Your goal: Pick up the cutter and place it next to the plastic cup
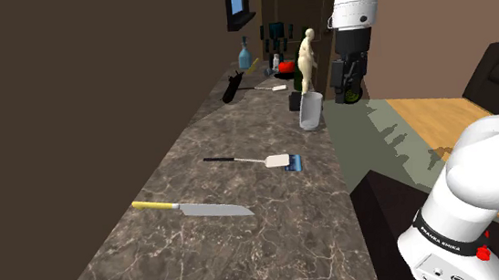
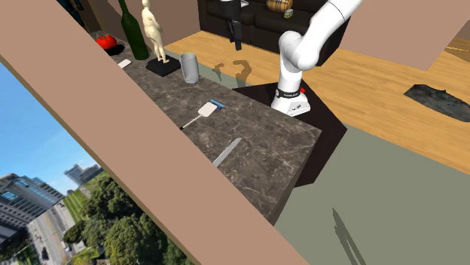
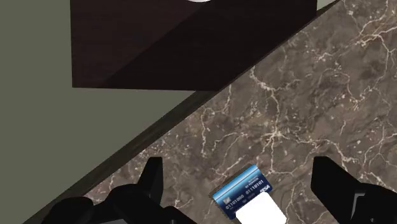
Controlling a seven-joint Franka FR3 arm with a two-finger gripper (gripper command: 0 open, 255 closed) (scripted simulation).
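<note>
Pincer (image 1: 351, 85) is up in the air, hanging off the white arm, just to the right of the grey cup (image 1: 310, 109) in the shoulder view. Its fingers (image 3: 153, 175) are spread wide with nothing between them but open air, so it is released and empty.

And there's the cutter (image 1: 263, 159), lying flat on the marble bench (image 1: 202, 257): yellow handle, long pointed blade. A black-handled spatula sits about mid-bench, between the cup and the cutter, well apart from both. A blue card (image 1: 294, 164) lies right at the spatula's blade end. The wrist view looks straight down on that card (image 3: 242, 191), with the corner of the pale blade (image 3: 261, 213) beside it, far below the parted fingers.

Beyond the cup stands a pale figurine (image 1: 306, 59) on a dark base, with a blue bottle (image 1: 245, 54) farther back. In the second exterior view, a tall green bottle (image 2: 133, 30) stands near the figurine.
</note>
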